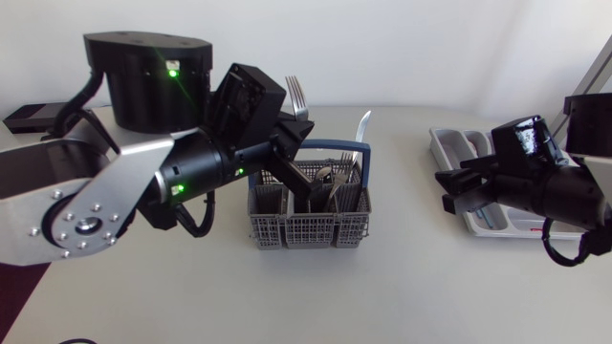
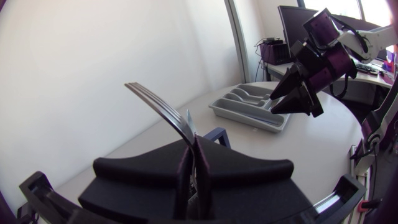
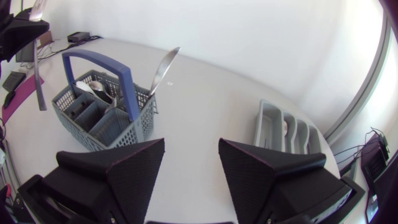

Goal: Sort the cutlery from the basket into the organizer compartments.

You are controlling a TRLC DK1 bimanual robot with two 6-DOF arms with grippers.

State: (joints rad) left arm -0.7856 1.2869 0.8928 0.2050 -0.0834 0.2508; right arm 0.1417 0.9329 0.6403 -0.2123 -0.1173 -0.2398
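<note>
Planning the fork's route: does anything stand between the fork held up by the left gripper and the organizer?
Yes: the right gripper, open, hangs at the organizer's edge facing the basket, in the fork's way.

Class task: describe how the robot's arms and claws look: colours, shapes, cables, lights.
The left arm has a silver-grey bolted link and black joints with green lights. The right arm looks glossy black, a black cable looping under it. The left claw and right claw are matte black, each with two broad wedge-shaped fingers.
</note>
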